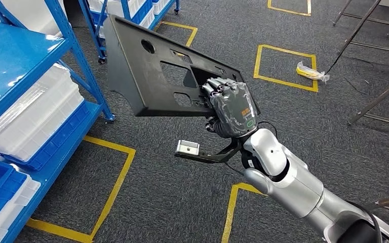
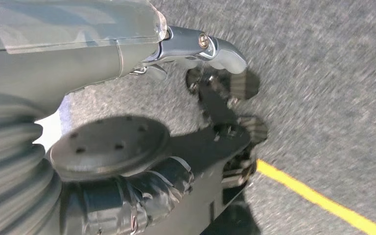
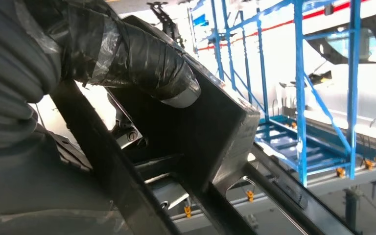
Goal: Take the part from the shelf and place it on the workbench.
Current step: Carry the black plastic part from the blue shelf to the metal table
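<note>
Dark grey carpet point(image 1: 172, 202) marked with yellow floor tape point(image 1: 109, 197) is seen across the scene, with a blue shelf point(image 1: 40, 101) on the left carrying white trays point(image 1: 35, 114).

A large black panel, the part point(image 1: 152, 76), is held in the air above the carpet, tilted, to the right of the shelf and apart from it. It is gripped at its near right edge by the right hand point(image 1: 230, 109), whose fingers point(image 1: 218, 88) are clamped through one of its cut-outs; in the right wrist view the taped thumb point(image 3: 147, 63) is pressed against the part's flat face point(image 3: 215, 127).

The left hand point(image 2: 127, 161) is seen hanging over the carpet in the left wrist view; its fingers are open, and nothing is seen held in it.

Removal from the shelf is judged complete, since the part is clear of it. No desk is visible, so the carry to it and the setting-down are judged to be left.
</note>
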You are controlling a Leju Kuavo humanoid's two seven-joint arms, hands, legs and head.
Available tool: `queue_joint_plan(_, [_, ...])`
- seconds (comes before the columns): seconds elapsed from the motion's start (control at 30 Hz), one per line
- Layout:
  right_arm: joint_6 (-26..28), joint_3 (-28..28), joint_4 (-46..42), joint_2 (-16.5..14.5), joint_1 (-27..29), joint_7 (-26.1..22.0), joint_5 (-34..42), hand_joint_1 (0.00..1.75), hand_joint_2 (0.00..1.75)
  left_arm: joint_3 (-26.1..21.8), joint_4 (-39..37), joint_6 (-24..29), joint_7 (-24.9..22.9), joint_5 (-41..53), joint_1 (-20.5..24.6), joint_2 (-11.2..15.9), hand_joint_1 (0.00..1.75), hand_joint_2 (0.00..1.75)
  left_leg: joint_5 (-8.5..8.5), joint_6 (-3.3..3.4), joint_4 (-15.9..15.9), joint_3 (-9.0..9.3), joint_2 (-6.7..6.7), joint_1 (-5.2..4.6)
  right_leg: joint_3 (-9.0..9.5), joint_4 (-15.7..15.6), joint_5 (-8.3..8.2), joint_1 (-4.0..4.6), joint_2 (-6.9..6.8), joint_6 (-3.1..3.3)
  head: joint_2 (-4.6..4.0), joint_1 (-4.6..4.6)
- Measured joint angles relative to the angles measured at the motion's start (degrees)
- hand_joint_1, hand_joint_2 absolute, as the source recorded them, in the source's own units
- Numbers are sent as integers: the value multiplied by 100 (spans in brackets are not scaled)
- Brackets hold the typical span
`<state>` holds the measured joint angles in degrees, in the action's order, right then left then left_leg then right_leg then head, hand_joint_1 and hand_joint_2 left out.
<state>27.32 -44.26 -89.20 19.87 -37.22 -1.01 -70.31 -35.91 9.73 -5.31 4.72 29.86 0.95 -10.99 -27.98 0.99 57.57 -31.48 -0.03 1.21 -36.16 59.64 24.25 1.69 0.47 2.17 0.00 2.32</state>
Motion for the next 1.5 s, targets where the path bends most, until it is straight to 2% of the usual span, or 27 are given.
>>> queue_joint_plan(0.07, [0,0,0,0,0,-1,0,175,175,0,0,0,1,0,-1,-1,0,175,2,-3,-6,4,0,-1,2,-5,-3,1,0,3,0,0])
queue_joint_plan(0.13, [3,5,1,-3,-7,-2,-1,175,175,0,0,1,2,0,-6,3,0,175,-63,-17,19,-4,-2,-24,119,-198,-29,-55,-24,45,0,-2])
queue_joint_plan(0.2, [12,10,19,-10,-21,-3,-6,175,175,0,0,2,5,0,-13,20,0,175,-329,-112,773,-414,-6,-21,207,-358,-29,-139,-59,61,0,-7])
queue_joint_plan(0.23, [8,11,28,-14,-29,1,-14,175,175,0,0,2,11,1,-14,30,0,175,-326,-172,980,-542,-6,2,188,-322,-1,-167,-62,31,0,-9])
queue_joint_plan(0.27, [-5,11,36,-15,-34,9,-23,175,175,0,0,2,19,3,-12,36,0,175,-252,-237,1023,-593,-7,34,148,-231,41,-202,-61,-11,0,-9])
queue_joint_plan(0.3, [-27,11,36,-15,-40,19,-33,175,175,1,0,-1,27,7,-7,36,0,175,-94,-271,678,-433,-16,50,106,-137,85,-222,-50,-63,0,-12])
queue_joint_plan(0.37, [-71,11,33,-15,-57,36,-44,175,175,1,0,-9,50,16,8,28,0,175,6,-235,297,-263,-45,52,5,38,148,-217,-32,-151,0,-10])
queue_joint_plan(0.47, [-119,11,30,-16,-78,37,-60,175,175,0,0,-15,91,43,26,25,0,175,0,-86,308,-297,-56,24,-72,109,150,-219,-18,-229,0,-9])
queue_joint_plan(0.53, [-166,11,30,-15,-104,41,-72,175,175,0,0,-17,123,57,36,24,0,175,34,-9,289,-302,-46,33,-153,299,295,-240,-24,-270,0,-7])
queue_joint_plan(0.57, [-194,11,31,-14,-121,45,-77,175,175,0,0,-17,138,58,39,23,0,175,46,18,280,-305,-41,37,-257,549,453,-248,-29,-289,0,-5])
queue_joint_plan(0.63, [-253,11,31,-13,-140,65,-80,175,175,0,0,-18,161,59,41,22,0,175,55,37,280,-315,-34,21,-569,1283,817,-250,-33,-315,0,-5])
queue_joint_plan(0.67, [-281,11,32,-13,-142,77,-77,175,175,0,0,-18,168,59,40,22,0,175,56,40,280,-318,-31,11,-694,1576,914,-250,-33,-316,0,-5])
queue_joint_plan(0.7, [-303,11,32,-13,-142,88,-71,175,175,0,0,-18,174,59,41,22,0,175,56,41,280,-317,-30,3,-738,1694,912,-249,-33,-308,0,-6])
queue_joint_plan(0.73, [-316,11,32,-13,-145,95,-62,175,175,0,0,-18,178,59,42,22,0,175,55,41,281,-312,-31,-2,-671,1582,802,-246,-33,-290,0,-5])
queue_joint_plan(0.83, [-338,12,29,-14,-173,97,-22,175,175,0,0,-17,191,57,50,15,0,175,49,25,276,-292,-37,-7,-109,491,329,-207,-35,-210,0,-5])
queue_joint_plan(0.9, [-352,13,30,-15,-189,95,15,175,175,0,0,-15,198,57,52,9,0,175,58,-12,254,-306,-36,-6,60,121,280,-154,-38,-169,0,-6])
queue_joint_plan(0.97, [-369,14,27,-16,-194,96,51,175,175,0,0,-13,199,56,51,4,0,175,63,-67,220,-302,-32,-5,90,46,277,-134,-37,-130,0,-8])
queue_joint_plan(1.03, [-379,18,19,-22,-197,100,70,175,175,0,0,-13,202,55,50,-2,0,175,-33,-111,331,-332,-29,-7,172,-66,247,-152,-48,-70,0,-8])
queue_joint_plan(1.07, [-383,21,15,-31,-202,101,75,175,175,0,0,-13,204,54,51,-3,0,175,-155,-124,543,-425,-29,-13,219,-118,234,-161,-55,-32,0,-8])
queue_joint_plan(1.13, [-393,24,15,-49,-202,99,79,175,175,0,0,-7,208,53,50,-1,0,175,-460,-128,1244,-772,-29,-15,261,-135,248,-144,-63,27,0,-8])
queue_joint_plan(1.17, [-397,24,16,-54,-196,97,81,175,175,0,0,-3,207,54,48,1,0,175,-553,-129,1572,-959,-30,-17,269,-124,265,-131,-60,43,0,-8])
queue_joint_plan(1.2, [-401,24,17,-56,-187,97,83,175,175,0,0,1,207,54,45,2,0,175,-556,-128,1752,-1079,-29,-17,279,-112,284,-119,-56,53,0,-8])
queue_joint_plan(1.23, [-402,24,19,-57,-182,97,86,175,175,0,0,2,206,55,42,4,0,175,-449,-119,1720,-1098,-29,-18,295,-99,309,-109,-50,56,0,-8])
queue_joint_plan(1.27, [-402,24,20,-57,-180,98,92,175,175,0,0,3,206,55,40,6,0,175,-244,-100,1463,-1000,-29,-24,321,-86,338,-101,-42,53,0,-8])
queue_joint_plan(1.33, [-402,24,21,-57,-180,101,99,175,175,0,0,3,207,55,38,15,0,175,149,-30,700,-650,-29,-54,373,-60,407,-90,-31,33,0,-7])
queue_joint_plan(1.37, [-403,24,22,-57,-179,101,101,175,175,1,0,4,208,55,41,21,0,175,241,3,404,-507,-29,-72,379,-46,432,-89,-26,13,0,-7])
queue_joint_plan(1.5, [-404,27,32,-57,-161,100,102,175,175,2,0,5,208,56,36,28,0,175,238,79,89,-337,-33,-97,361,10,414,-118,-22,-101,0,-7])
